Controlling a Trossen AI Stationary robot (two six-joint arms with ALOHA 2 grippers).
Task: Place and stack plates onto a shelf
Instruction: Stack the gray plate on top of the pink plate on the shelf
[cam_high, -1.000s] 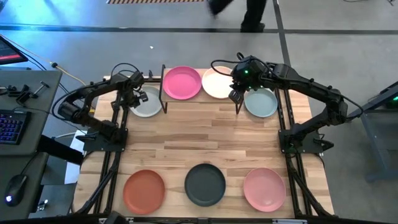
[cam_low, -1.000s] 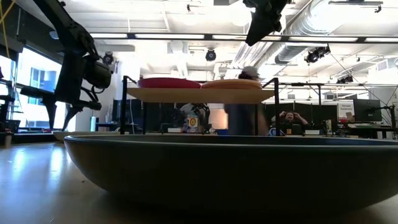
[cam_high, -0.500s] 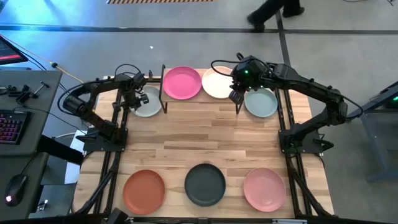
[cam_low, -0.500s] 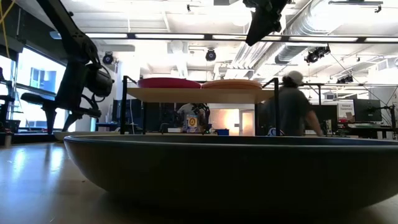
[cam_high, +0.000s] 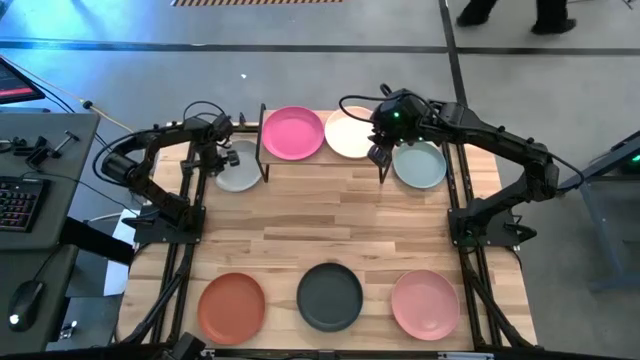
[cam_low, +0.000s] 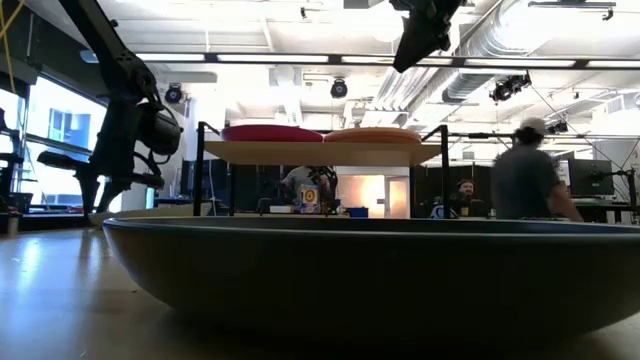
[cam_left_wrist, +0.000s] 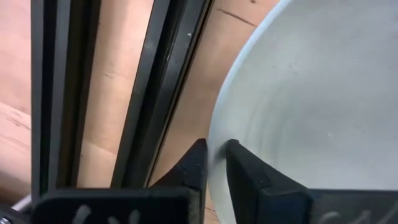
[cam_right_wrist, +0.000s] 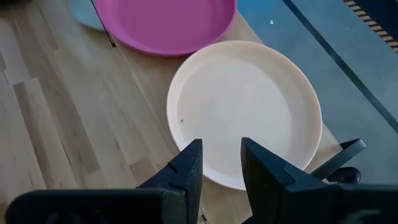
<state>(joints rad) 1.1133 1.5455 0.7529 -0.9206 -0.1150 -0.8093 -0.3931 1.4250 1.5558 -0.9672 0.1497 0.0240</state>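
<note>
Butcher-block planks cover the table (cam_high: 330, 225), which stands on a grey floor with a desk and keyboard (cam_high: 18, 205) off to one side. At the far edge sits the shelf (cam_high: 320, 160), a low wooden riser on thin black legs. On it lie a magenta plate (cam_high: 293, 132) and a peach plate (cam_high: 350, 135) side by side. From table height they show as two low rims on the shelf top.

Left of the shelf, a pale grey-green plate (cam_high: 237, 170) rests on the table. The left gripper (cam_high: 226, 157) is at its far left edge. The left wrist view shows the two dark fingers (cam_left_wrist: 245, 171) drawn together on the plate's rim (cam_left_wrist: 214, 162), one either side, pinching it; whether the plate has come off the wood is hard to judge.

The right gripper (cam_high: 380, 150) hangs above the shelf's right end, over the near edge of the peach plate. Its fingers (cam_right_wrist: 186, 171) stand a little apart and hold nothing. Just right of the shelf lies a second grey-green plate (cam_high: 420, 165).

Along the near edge of the table are three more plates: terracotta orange (cam_high: 232, 306), charcoal (cam_high: 330, 296) and pink (cam_high: 425, 304). A person (cam_low: 530, 185) is in the room behind.
</note>
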